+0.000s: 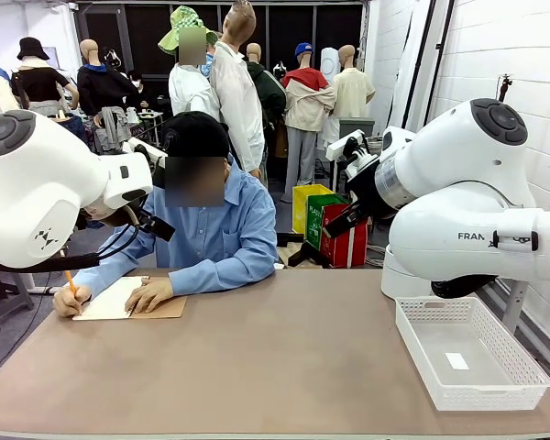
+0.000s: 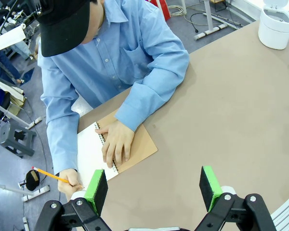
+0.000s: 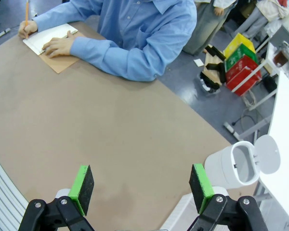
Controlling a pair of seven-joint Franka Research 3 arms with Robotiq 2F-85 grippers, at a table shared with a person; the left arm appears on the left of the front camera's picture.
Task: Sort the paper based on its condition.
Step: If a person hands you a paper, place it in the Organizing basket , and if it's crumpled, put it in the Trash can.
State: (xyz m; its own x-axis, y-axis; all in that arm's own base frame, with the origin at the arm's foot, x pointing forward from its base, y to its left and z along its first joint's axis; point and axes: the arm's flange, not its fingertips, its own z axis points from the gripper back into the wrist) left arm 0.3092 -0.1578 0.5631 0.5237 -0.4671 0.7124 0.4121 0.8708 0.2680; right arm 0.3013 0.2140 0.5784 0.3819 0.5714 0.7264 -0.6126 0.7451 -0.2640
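Observation:
No loose white sheet is in view. At the far left of the table a person leans over an open spiral-bound notebook (image 1: 119, 298) with a brown cover, its white page (image 2: 89, 149) still bound. One hand rests flat on the notebook (image 3: 48, 37), and the other holds an orange pencil (image 2: 53, 175) to the page. My left gripper (image 2: 154, 187) hangs open above the table, just to the near side of the notebook, with nothing between its green pads. My right gripper (image 3: 142, 185) is open too, high over the bare brown table (image 3: 111, 130), and holds nothing.
A white plastic basket (image 1: 440, 302) stands at the table's near right and holds only a tiny white tag (image 1: 456, 360). A white bin with a flip lid (image 3: 236, 166) stands on the table's far right corner. Coloured boxes (image 1: 335, 229) sit on the floor behind.

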